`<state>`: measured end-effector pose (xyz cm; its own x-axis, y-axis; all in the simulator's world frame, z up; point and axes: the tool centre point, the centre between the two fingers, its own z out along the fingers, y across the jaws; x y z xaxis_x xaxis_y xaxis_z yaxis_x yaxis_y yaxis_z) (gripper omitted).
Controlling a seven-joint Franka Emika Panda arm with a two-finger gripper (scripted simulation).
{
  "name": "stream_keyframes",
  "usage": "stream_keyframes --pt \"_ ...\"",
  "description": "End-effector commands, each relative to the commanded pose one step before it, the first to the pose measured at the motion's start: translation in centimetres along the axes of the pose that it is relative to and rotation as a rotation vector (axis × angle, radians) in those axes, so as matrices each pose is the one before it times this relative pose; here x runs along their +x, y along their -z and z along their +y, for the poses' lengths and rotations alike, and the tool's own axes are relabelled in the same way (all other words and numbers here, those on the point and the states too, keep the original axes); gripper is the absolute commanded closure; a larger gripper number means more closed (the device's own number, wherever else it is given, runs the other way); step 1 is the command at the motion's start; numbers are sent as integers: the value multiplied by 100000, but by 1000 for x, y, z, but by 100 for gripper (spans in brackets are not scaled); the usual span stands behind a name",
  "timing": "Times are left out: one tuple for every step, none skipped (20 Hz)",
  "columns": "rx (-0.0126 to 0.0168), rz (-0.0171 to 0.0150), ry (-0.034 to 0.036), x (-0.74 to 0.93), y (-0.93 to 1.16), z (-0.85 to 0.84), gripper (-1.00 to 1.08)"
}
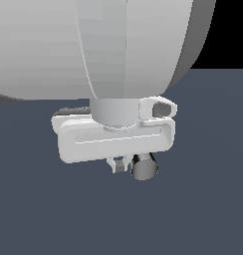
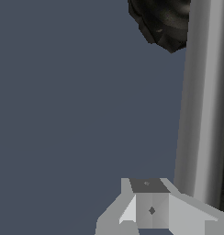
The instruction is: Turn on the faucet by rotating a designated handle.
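The white gripper (image 1: 124, 167) hangs low over the grey floor, its fingers beside the faucet's chrome handle (image 2: 203, 105), apparently placed to push it round. The black ribbed base (image 2: 163, 20) sits just beyond; whether the claw is wide or narrow cannot be told.

From my seat, the big white robot arm body (image 1: 93, 45) fills the exterior view's upper part, blocking my sight of anything behind it. Below the white gripper (image 1: 121, 165), open dark-grey floor (image 1: 54, 214) spreads on every side. In the wrist view, the shiny chrome cylindrical handle (image 2: 203, 101) stands just beside one grey fingertip (image 2: 148, 206); the black ribbed round base (image 2: 164, 20) lies beyond. Bare floor lies on the finger's other side.
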<state>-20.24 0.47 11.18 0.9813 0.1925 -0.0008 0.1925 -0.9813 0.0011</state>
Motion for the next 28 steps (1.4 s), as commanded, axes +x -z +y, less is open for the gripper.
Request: stream_keyframes --pt "52 71 102 83 -181 2 108" --pt "0 0 0 4 -10 1 108" --pt "0 0 0 0 0 0 108" --pt "0 0 0 0 0 0 108" --pt "0 0 0 0 0 0 108" --pt "0 0 0 -14 18 -4 108" --pt "0 0 0 30 0 443 108" --pt "0 0 0 30 0 442 108" --pt "0 0 0 30 0 442 108" --pt "0 0 0 30 0 441 108" --pt "0 0 0 30 0 440 108" --pt "0 0 0 30 0 439 108" --pt "0 0 0 30 0 438 108" --pt "0 0 0 30 0 436 108" --pt "0 0 0 30 0 435 108" --pt "0 0 0 30 0 434 108" --pt "0 0 0 30 0 432 108" --pt "0 0 0 30 0 431 108" --pt "0 0 0 30 0 429 108" --pt "0 0 0 30 0 428 108" --pt "0 0 0 30 0 426 108" --pt "0 0 0 30 0 424 108" --pt "0 0 0 30 0 423 108" --pt "0 0 0 30 0 421 108" --pt "0 0 0 30 0 419 108" --pt "0 0 0 30 0 418 108" --pt "0 0 0 30 0 416 108" --pt "0 0 0 30 0 415 108"
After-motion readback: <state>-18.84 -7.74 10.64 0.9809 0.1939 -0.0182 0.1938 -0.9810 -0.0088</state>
